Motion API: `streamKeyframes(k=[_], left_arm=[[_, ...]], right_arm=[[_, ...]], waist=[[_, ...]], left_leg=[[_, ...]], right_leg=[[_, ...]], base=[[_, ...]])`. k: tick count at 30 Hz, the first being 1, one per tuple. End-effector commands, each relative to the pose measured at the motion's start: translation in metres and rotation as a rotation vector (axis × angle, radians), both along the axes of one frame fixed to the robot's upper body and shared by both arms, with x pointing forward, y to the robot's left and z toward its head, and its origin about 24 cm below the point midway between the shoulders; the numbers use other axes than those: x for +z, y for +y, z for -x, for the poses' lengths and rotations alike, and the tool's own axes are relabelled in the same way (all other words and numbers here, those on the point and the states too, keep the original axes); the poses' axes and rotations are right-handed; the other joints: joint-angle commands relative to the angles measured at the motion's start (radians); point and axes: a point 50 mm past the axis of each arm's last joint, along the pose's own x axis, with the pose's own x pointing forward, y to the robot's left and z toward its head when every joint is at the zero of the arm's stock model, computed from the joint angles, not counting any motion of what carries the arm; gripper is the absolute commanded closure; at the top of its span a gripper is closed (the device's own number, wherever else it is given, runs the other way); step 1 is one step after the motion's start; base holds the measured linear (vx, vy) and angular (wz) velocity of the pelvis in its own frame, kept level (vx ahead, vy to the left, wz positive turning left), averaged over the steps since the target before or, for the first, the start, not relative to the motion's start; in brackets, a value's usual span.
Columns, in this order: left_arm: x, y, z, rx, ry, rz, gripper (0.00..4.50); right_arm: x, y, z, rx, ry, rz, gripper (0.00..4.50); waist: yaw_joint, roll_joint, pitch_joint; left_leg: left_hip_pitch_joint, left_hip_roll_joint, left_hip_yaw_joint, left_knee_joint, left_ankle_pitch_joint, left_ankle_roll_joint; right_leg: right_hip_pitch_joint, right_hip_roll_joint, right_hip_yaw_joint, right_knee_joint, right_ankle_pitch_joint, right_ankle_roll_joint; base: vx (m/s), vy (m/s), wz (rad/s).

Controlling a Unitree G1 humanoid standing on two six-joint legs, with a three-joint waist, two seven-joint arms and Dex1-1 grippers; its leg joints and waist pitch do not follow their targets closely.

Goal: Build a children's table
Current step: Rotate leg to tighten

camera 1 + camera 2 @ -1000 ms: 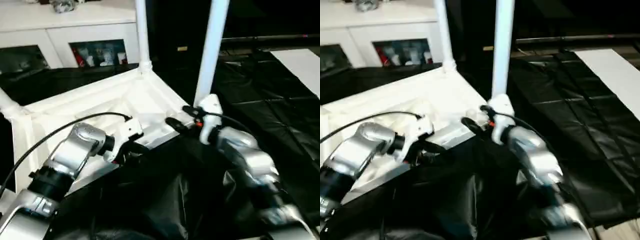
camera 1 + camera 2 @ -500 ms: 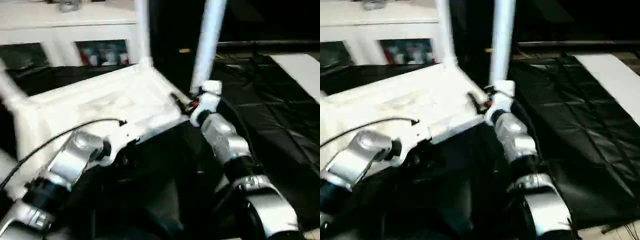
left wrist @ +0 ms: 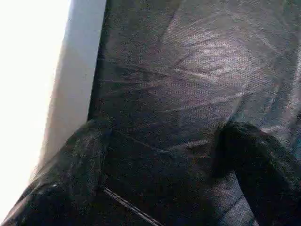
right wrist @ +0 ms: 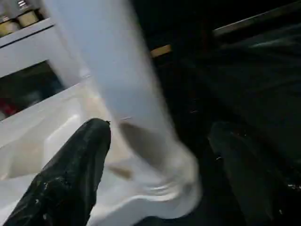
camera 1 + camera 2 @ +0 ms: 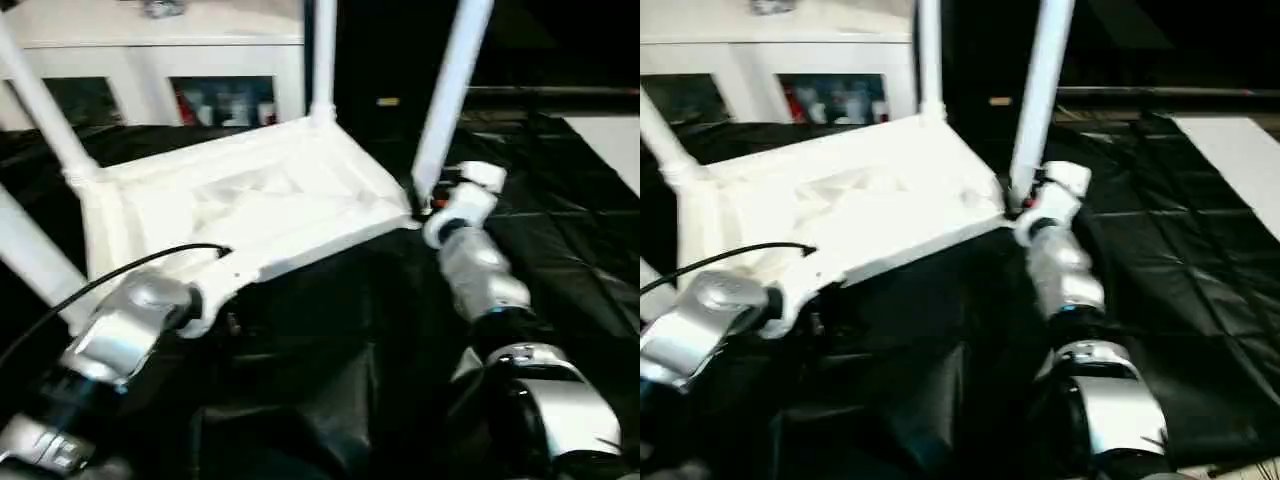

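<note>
No legible txt, labels, brands or nos. anywhere.

A white cabinet with glass doors (image 5: 180, 75) stands at the back, coloured items behind its panes. Crinkled black plastic sheeting (image 5: 560, 220) covers the floor.

Dim, motion-blurred; white surfaces overexposed.

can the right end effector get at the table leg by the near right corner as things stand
Probably yes. The right end effector is already at the base of that table leg, with one black finger on each side, open around it. Nothing lies between them.
</note>
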Motion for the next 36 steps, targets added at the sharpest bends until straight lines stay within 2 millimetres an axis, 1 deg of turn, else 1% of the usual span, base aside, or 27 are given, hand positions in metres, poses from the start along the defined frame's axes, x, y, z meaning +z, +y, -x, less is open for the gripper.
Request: streamKeyframes(k=[1, 2, 3, 4, 5, 6, 7, 9, 10, 12, 13, 14, 15, 17, 18, 19, 21, 22, 23, 24, 26, 27, 30, 31, 33, 34, 36], left_arm=[[0.006, 0.012, 0.001, 0.055, -0.08, 0.014, 0.21], [0.009, 0.013, 0.003, 0.05, -0.102, 0.054, 0.21], [0.011, 0.012, 0.005, 0.036, -0.118, 0.1, 0.21], [0.016, 0.01, 0.009, -0.014, -0.153, 0.185, 0.21], [0.017, 0.01, 0.01, -0.025, -0.161, 0.202, 0.21], [0.02, 0.01, 0.013, -0.048, -0.173, 0.243, 0.21], [0.022, 0.012, 0.015, -0.05, -0.162, 0.271, 0.21], [0.028, 0.019, 0.022, -0.049, -0.126, 0.387, 0.1], [0.029, 0.021, 0.022, -0.043, -0.13, 0.404, 0.1], [0.028, 0.024, 0.021, -0.038, -0.147, 0.389, 0.1], [0.026, 0.026, 0.019, -0.03, -0.164, 0.364, 0.1], [0.024, 0.025, 0.018, -0.027, -0.166, 0.353, 0.1], [0.023, 0.023, 0.017, -0.028, -0.162, 0.349, 0.1], [0.02, 0.018, 0.014, -0.034, -0.161, 0.332, 0.1], [0.018, 0.014, 0.01, -0.032, -0.172, 0.314, 0.1], [0.018, 0.014, 0.01, -0.032, -0.172, 0.314, 0.1], [0.017, 0.006, 0.006, -0.056, -0.157, 0.3, 0.1], [0.017, 0.004, 0.005, -0.065, -0.146, 0.298, 0.1], [0.017, 0.001, 0.005, -0.076, -0.135, 0.299, 0.1], [0.017, 0.001, 0.005, -0.076, -0.135, 0.299, 0.1], [0.016, -0.002, 0.006, -0.078, -0.113, 0.302, 0.0], [0.016, -0.002, 0.008, -0.082, -0.102, 0.303, 0.0], [0.016, -0.002, 0.02, -0.07, -0.066, 0.302, 0.0], [0.015, 0.0, 0.025, -0.066, -0.052, 0.293, 0.0], [0.015, 0.004, 0.031, -0.062, -0.044, 0.273, 0.0], [0.015, 0.007, 0.036, -0.052, -0.041, 0.254, 0.0], [0.015, 0.01, 0.038, -0.039, -0.045, 0.245, 0.0]], right_arm=[[-0.008, -0.008, 0.004, -0.041, 0.016, 0.003, 0.73], [-0.008, -0.01, 0.005, -0.046, 0.015, 0.005, 0.73], [-0.009, -0.011, 0.006, -0.042, 0.015, 0.01, 0.73], [-0.011, -0.011, 0.008, -0.032, 0.012, 0.012, 0.73], [-0.011, -0.011, 0.008, -0.029, 0.012, 0.012, 0.73], [-0.011, -0.011, 0.01, -0.019, 0.009, 0.013, 0.73], [-0.012, -0.009, 0.011, 0.001, 0.005, 0.022, 0.73], [-0.013, -0.001, 0.016, 0.116, -0.022, 0.075, 0.73], [-0.013, 0.001, 0.018, 0.148, -0.032, 0.091, 0.73], [-0.012, 0.009, 0.021, 0.23, -0.059, 0.119, 0.73], [-0.01, 0.017, 0.024, 0.315, -0.091, 0.15, 0.73], [-0.008, 0.023, 0.026, 0.363, -0.11, 0.164, 0.73], [-0.007, 0.027, 0.027, 0.391, -0.119, 0.168, 0.73], [-0.004, 0.038, 0.027, 0.451, -0.139, 0.173, 0.73], [0.0, 0.047, 0.023, 0.478, -0.147, 0.179, 0.73], [0.0, 0.047, 0.023, 0.478, -0.147, 0.179, 0.73], [0.005, 0.054, 0.008, 0.425, -0.117, 0.222, 0.73], [0.008, 0.057, 0.003, 0.403, -0.105, 0.227, 0.73], [0.012, 0.059, -0.002, 0.387, -0.094, 0.227, 0.73], [0.012, 0.059, -0.002, 0.387, -0.094, 0.227, 0.73], [0.019, 0.066, -0.007, 0.41, -0.084, 0.212, 0.46], [0.022, 0.069, -0.01, 0.414, -0.08, 0.205, 0.46], [0.031, 0.076, -0.016, 0.431, -0.072, 0.193, 0.29], [0.033, 0.077, -0.017, 0.427, -0.068, 0.199, 0.08], [0.036, 0.077, -0.02, 0.408, -0.061, 0.2, 0.03], [0.04, 0.077, -0.023, 0.374, -0.054, 0.199, 0.03], [0.042, 0.076, -0.025, 0.337, -0.049, 0.193, 0.03]], waist=[[-0.002, -0.013, -0.071], [-0.005, -0.018, -0.069], [-0.005, -0.014, -0.071], [-0.006, -0.022, -0.071], [-0.004, -0.019, -0.073], [-0.004, -0.017, -0.072], [-0.006, -0.027, -0.071], [-0.002, -0.027, -0.07], [-0.001, -0.023, -0.068], [-0.003, -0.024, -0.067], [-0.001, -0.013, -0.067], [-0.004, -0.017, -0.066], [-0.003, -0.013, -0.066], [-0.004, -0.015, -0.066], [-0.004, -0.009, -0.066], [-0.005, -0.012, -0.066], [-0.007, -0.019, -0.067], [-0.007, -0.016, -0.066], [-0.008, -0.024, -0.065], [-0.007, -0.021, -0.065], [-0.005, -0.024, -0.069], [-0.005, -0.031, -0.071], [-0.001, -0.029, -0.073], [0.0, -0.039, -0.074], [0.001, -0.037, -0.075], [0.003, -0.042, -0.073], [0.004, -0.038, -0.068]], left_leg=[[0.018, 0.025, -0.013, -0.069, -0.188, 0.012], [0.013, 0.024, -0.014, -0.07, -0.19, 0.016], [0.016, 0.026, -0.015, -0.069, -0.191, 0.015], [0.018, 0.027, -0.013, -0.069, -0.19, 0.016], [0.015, 0.027, -0.015, -0.068, -0.177, 0.017], [0.021, 0.029, -0.013, -0.07, -0.175, 0.018], [0.019, 0.029, -0.012, -0.07, -0.179, 0.022], [0.019, 0.029, -0.011, -0.071, -0.174, 0.026], [0.021, 0.03, -0.01, -0.072, -0.184, 0.027], [0.022, 0.03, -0.01, -0.074, -0.2, 0.027], [0.024, 0.029, -0.012, -0.073, -0.212, 0.025], [0.025, 0.03, -0.012, -0.075, -0.227, 0.02], [0.026, 0.03, -0.012, -0.075, -0.232, 0.018], [0.027, 0.033, -0.013, -0.077, -0.245, 0.009], [0.03, 0.033, -0.013, -0.077, -0.25, 0.002], [0.03, 0.031, -0.013, -0.077, -0.258, -0.006], [0.028, 0.032, -0.014, -0.078, -0.251, -0.013], [0.029, 0.03, -0.015, -0.076, -0.258, -0.022], [0.029, 0.031, -0.014, -0.074, -0.262, -0.026], [0.028, 0.031, -0.014, -0.074, -0.26, -0.025], [0.025, 0.031, -0.014, -0.072, -0.216, -0.01], [0.025, 0.032, -0.012, -0.07, -0.197, -0.004], [0.023, 0.032, -0.01, -0.066, -0.136, 0.026], [0.018, 0.032, -0.012, -0.065, -0.116, 0.036], [0.021, 0.033, -0.011, -0.063, -0.105, 0.045], [0.023, 0.032, -0.008, -0.063, -0.106, 0.049], [0.026, 0.034, -0.007, -0.065, -0.139, 0.036]], right_leg=[[0.04, -0.04, 0.034, -0.066, -0.208, -0.205], [0.041, -0.041, 0.033, -0.069, -0.238, -0.2], [0.04, -0.041, 0.033, -0.067, -0.237, -0.199], [0.037, -0.038, 0.034, -0.069, -0.229, -0.202], [0.04, -0.04, 0.034, -0.064, -0.208, -0.206], [0.033, -0.033, 0.034, -0.063, -0.183, -0.209], [0.035, -0.032, 0.034, -0.06, -0.167, -0.216], [0.036, -0.034, 0.036, -0.056, -0.157, -0.22], [0.032, -0.032, 0.037, -0.059, -0.165, -0.218], [0.034, -0.03, 0.039, -0.062, -0.168, -0.212], [0.033, -0.031, 0.039, -0.062, -0.177, -0.21], [0.032, -0.031, 0.041, -0.064, -0.185, -0.208], [0.032, -0.031, 0.041, -0.065, -0.187, -0.208], [0.032, -0.032, 0.042, -0.065, -0.195, -0.213], [0.029, -0.031, 0.043, -0.065, -0.193, -0.217], [0.029, -0.031, 0.043, -0.065, -0.195, -0.221], [0.031, -0.035, 0.043, -0.064, -0.203, -0.228], [0.03, -0.037, 0.043, -0.064, -0.229, -0.236], [0.03, -0.039, 0.044, -0.063, -0.245, -0.236], [0.031, -0.04, 0.045, -0.063, -0.245, -0.232], [0.036, -0.038, 0.044, -0.055, -0.18, -0.228], [0.036, -0.037, 0.044, -0.052, -0.152, -0.232], [0.038, -0.036, 0.043, -0.042, -0.065, -0.258], [0.044, -0.037, 0.041, -0.037, -0.042, -0.265], [0.04, -0.036, 0.04, -0.034, -0.029, -0.27], [0.036, -0.034, 0.04, -0.036, -0.029, -0.271], [0.032, -0.034, 0.041, -0.04, -0.07, -0.266]], base=[[0.0, 0.0, 0.0], [0.0, 0.0, 0.0], [0.0, 0.0, 0.0], [0.0, 0.0, 0.0], [0.0, 0.0, 0.0], [0.0, 0.0, 0.0], [0.0, 0.0, 0.0], [0.0, 0.0, 0.0], [0.0, 0.0, 0.0], [0.0, 0.0, 0.0], [0.0, 0.0, 0.0], [0.0, 0.0, 0.0], [0.0, 0.0, 0.0], [0.0, 0.0, 0.0], [0.0, 0.0, 0.0], [0.0, 0.0, 0.0], [0.0, 0.0, 0.0], [0.0, 0.0, 0.0], [0.0, 0.0, 0.0], [0.0, 0.0, 0.0], [0.0, 0.0, 0.0], [0.0, 0.0, 0.0], [0.0, 0.0, 0.0], [0.0, 0.0, 0.0], [0.0, 0.0, 0.0], [0.0, 0.0, 0.0], [0.0, 0.0, 0.0]])
